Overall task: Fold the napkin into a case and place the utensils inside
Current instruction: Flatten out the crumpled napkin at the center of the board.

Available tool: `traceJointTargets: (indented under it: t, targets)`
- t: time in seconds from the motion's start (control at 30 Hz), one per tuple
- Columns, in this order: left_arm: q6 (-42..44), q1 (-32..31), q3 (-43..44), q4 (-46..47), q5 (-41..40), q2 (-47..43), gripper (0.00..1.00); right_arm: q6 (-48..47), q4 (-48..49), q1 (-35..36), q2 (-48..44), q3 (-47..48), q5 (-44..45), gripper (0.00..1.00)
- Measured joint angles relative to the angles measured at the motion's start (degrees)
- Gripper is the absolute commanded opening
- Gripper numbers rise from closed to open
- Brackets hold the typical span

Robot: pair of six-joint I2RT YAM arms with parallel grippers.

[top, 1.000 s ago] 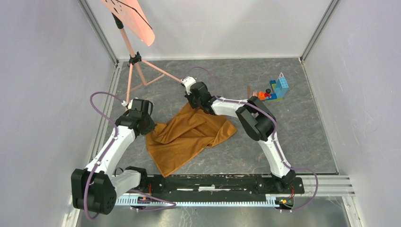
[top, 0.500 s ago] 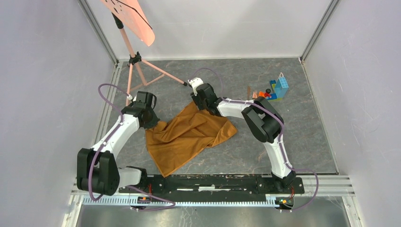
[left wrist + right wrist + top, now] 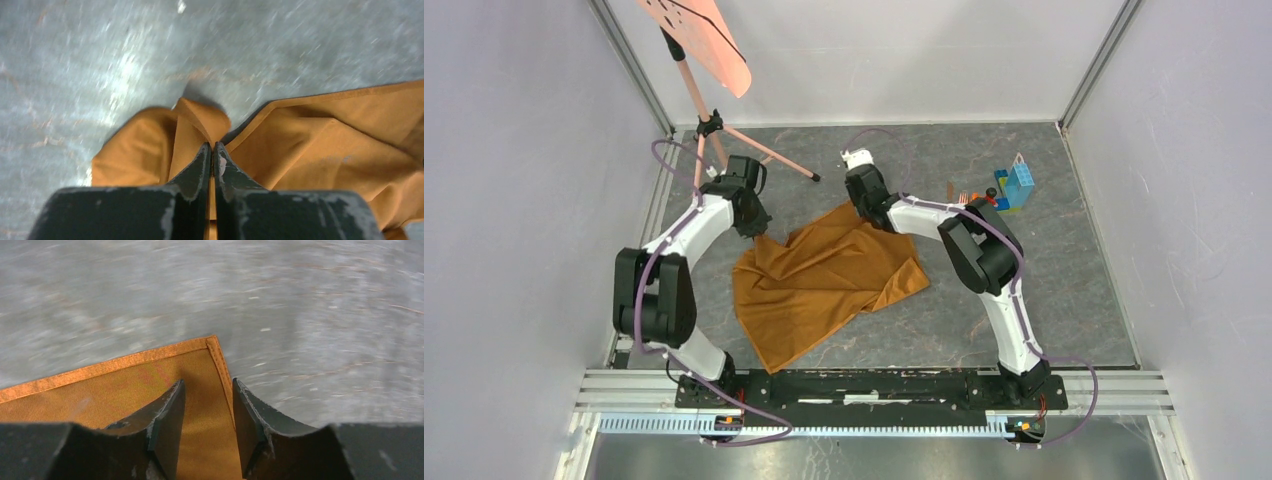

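The napkin [image 3: 824, 285] lies rumpled mid-bench, part of it doubled over itself. The left fingers [image 3: 204, 157] are pinched tight on a bunched fold at its far left corner. The right fingers [image 3: 170, 405] stand partly apart over the far right corner, which lies flat on the bench, and they hold nothing. To spread the cloth well, I'd say the left pull should run outward and low, drawing the creases flat without dragging the free corner. The utensils [image 3: 957, 195] lie well apart, by the toy bricks [image 3: 1014, 188].
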Motion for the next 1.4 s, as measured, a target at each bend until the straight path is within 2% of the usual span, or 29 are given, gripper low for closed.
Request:
traceJointTargets:
  t: [0.13, 0.2, 0.3, 0.33, 0.4, 0.5, 0.6, 0.73, 0.9, 1.03, 1.13, 1.27, 1.4]
  targets:
    - [0.04, 0.13, 10.12, -0.07, 0.09, 7.76, 0.51, 0.63, -2.86, -6.73, 1.95, 4.02, 1.79, 0.50]
    - [0.50, 0.17, 14.16, -0.37, 0.33, 10.05, 0.68, -0.68, -2.58, -9.18, 2.82, 5.29, 1.49, 0.55]
    - [1.57, 0.22, 17.77, -0.55, 0.50, 10.73, 0.84, -4.44, -3.30, -12.74, 4.22, 8.68, 1.09, 0.61]
    - [1.92, 0.26, 17.99, -0.37, 0.50, 10.23, 0.87, -5.20, -3.72, -13.07, 4.35, 9.62, 0.90, 0.66]
    - [2.36, 0.33, 17.11, -0.24, 0.59, 8.68, 0.88, -6.45, -4.59, -13.00, 4.20, 11.41, 0.20, 0.74]
    - [2.67, 0.37, 12.15, 0.39, 1.64, 4.85, 0.88, -6.82, -5.70, -11.78, 1.88, 10.69, -1.97, 0.77]
    - [3.04, 0.61, 9.62, -0.37, 2.19, 4.57, 0.88, -5.01, -5.97, -10.34, -3.85, 4.79, -6.38, 0.77]
    - [4.13, 1.51, 9.18, -0.46, 3.08, 7.26, 0.87, -0.55, -2.38, -8.76, -12.72, -7.87, -15.78, 0.77]
    - [4.42, 2.36, 9.18, 0.83, 5.75, 10.25, 0.87, 3.34, 0.92, -8.79, -15.13, -17.53, -22.38, 0.77]
    - [4.20, 1.20, 9.16, 4.48, 10.27, 14.78, 0.88, 4.42, 2.47, -9.31, -16.48, -22.18, -21.81, 0.78]
    - [3.72, -2.29, 9.88, 6.38, 13.00, 18.58, 0.92, 4.87, 2.47, -10.38, -18.36, -25.03, -19.06, 0.78]
    - [3.76, -7.52, 16.50, 6.62, 16.68, 22.25, 0.96, 4.39, -0.13, -12.09, -19.04, -25.33, -13.77, 0.78]
    - [4.68, -9.99, 18.53, 6.47, 17.55, 21.18, 0.97, 3.21, -4.79, -12.15, -20.79, -24.72, -8.81, 0.90]
